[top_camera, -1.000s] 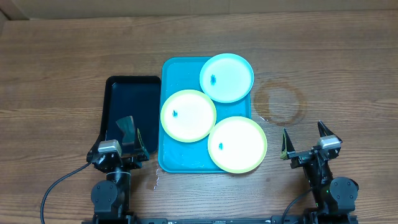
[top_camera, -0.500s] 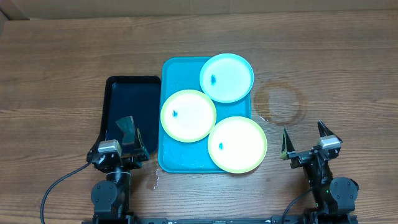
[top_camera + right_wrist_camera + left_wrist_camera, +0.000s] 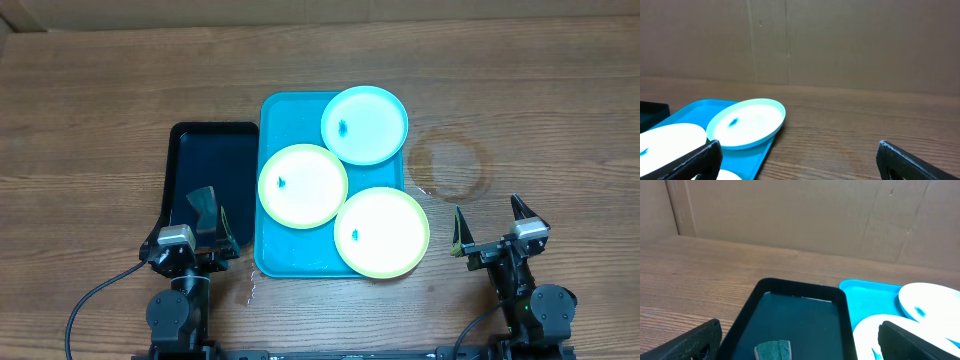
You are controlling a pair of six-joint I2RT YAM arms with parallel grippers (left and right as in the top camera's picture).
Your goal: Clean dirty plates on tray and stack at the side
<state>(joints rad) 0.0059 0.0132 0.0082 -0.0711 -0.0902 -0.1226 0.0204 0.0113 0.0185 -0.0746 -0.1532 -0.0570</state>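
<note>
Left jaws: I see my left gripper (image 3: 195,228) spread wide with nothing between the fingers (image 3: 690,342), high over the near end of the black tray (image 3: 210,150).
Right jaws: my right gripper (image 3: 487,220) is just as wide apart and holds nothing, over bare table (image 3: 100,100) to the right of the plates.
Sponge: a dark green pad (image 3: 772,349) lies in the black tray, right ahead of my left fingers and not touched.
Blue tray: the turquoise tray (image 3: 285,110) sits mid-table, its left edge against the black tray.
Near plate: a yellow-green plate (image 3: 382,232) lies at the tray's near right corner, its edge hanging over the rim.
Middle plate: a second yellow-green plate (image 3: 303,186) rests on the tray's left side, its rim meeting both of the others.
Far plate: the light blue plate (image 3: 365,125) is at the far right corner, poking past the rim.
Dirt: each plate shows one small blue smudge.
Table mark: a faint ring stain (image 3: 450,165) shows on the wood, right of the tray.
</note>
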